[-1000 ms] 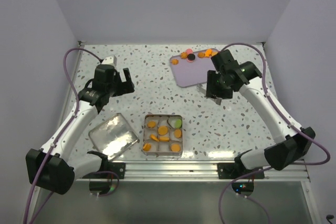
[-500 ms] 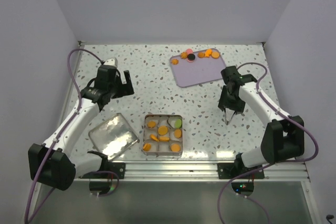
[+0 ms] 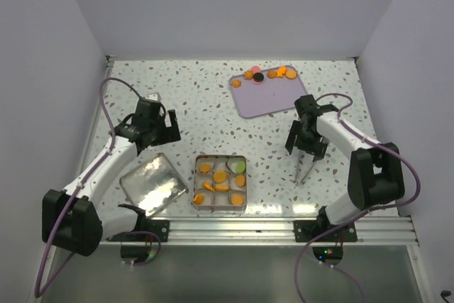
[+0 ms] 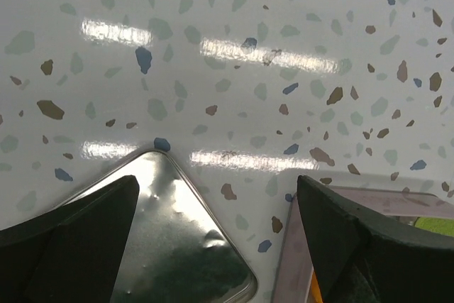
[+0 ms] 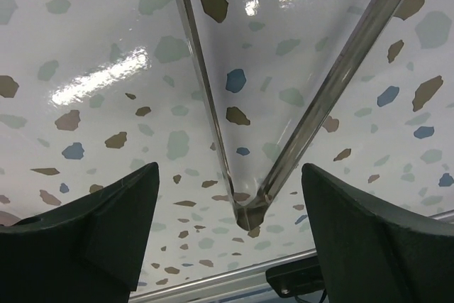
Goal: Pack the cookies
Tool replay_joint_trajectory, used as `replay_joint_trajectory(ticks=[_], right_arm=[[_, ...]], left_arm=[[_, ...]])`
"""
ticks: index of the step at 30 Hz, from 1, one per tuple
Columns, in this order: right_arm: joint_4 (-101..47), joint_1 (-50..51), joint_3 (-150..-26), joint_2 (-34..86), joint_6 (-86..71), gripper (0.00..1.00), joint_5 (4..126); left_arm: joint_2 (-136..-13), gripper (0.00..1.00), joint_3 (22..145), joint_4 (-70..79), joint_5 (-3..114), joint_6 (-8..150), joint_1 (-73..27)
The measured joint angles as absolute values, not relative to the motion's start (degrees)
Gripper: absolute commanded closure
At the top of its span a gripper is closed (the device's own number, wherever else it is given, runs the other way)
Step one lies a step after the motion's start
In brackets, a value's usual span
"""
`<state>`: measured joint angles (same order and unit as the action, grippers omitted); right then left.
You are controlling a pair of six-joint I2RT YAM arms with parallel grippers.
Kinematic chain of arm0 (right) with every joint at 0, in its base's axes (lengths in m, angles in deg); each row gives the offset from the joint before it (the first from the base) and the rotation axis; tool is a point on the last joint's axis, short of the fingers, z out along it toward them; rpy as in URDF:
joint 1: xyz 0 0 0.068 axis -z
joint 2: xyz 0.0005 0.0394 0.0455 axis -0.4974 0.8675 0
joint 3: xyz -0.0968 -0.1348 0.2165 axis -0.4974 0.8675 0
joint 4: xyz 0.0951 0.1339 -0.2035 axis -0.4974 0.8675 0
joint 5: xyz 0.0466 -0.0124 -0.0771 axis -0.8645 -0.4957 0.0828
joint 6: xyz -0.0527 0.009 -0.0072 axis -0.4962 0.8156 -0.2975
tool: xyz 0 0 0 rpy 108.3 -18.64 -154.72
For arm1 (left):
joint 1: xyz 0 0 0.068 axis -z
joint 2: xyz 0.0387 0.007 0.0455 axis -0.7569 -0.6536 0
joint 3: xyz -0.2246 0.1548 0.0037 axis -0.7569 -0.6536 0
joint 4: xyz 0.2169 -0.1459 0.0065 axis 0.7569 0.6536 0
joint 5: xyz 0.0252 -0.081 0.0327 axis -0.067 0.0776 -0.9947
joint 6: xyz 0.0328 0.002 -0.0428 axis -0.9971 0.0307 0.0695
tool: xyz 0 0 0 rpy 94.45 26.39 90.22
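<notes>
Several orange cookies, a dark one [image 3: 259, 76] and a pink one [image 3: 255, 69] lie at the far edge of the lilac tray [image 3: 273, 98]. More orange cookies [image 3: 220, 176] and a green one [image 3: 241, 167] sit in the paper cups of the square tin [image 3: 196, 182]. My right gripper [image 3: 303, 140] is open and low over the table. Metal tongs [image 3: 305, 167] lie under it; in the right wrist view the tongs [image 5: 250, 211] lie between my open right gripper [image 5: 228, 175], touching neither finger. My left gripper [image 3: 169, 127] is open and empty above the tin lid [image 3: 153, 184].
In the left wrist view the shiny lid [image 4: 177, 246] lies at lower left under my open left gripper [image 4: 216, 189], and the tin's edge [image 4: 333, 246] shows at lower right. The table's front rail [image 3: 234, 226] runs just in front of the tin.
My right arm came from the tray toward the front and dropped low; the tongs now lie on the table beneath the open jaws. My left arm moved slightly nearer and lower.
</notes>
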<state>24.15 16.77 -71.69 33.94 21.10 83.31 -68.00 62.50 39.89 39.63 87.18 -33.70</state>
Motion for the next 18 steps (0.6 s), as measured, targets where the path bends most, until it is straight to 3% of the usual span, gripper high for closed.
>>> replay_joint_trajectory(ticks=[9,18], right_arm=[[26.5,16.8,-80.3,32.1,20.6,0.13,82.8],[29.3,16.8,-83.9,28.1,19.9,0.13,80.9]], left_arm=[[-68.7,0.14,56.8,41.0,42.0,90.8,-33.7],[-76.9,0.27,54.0,40.8,43.8,95.6,-30.8]])
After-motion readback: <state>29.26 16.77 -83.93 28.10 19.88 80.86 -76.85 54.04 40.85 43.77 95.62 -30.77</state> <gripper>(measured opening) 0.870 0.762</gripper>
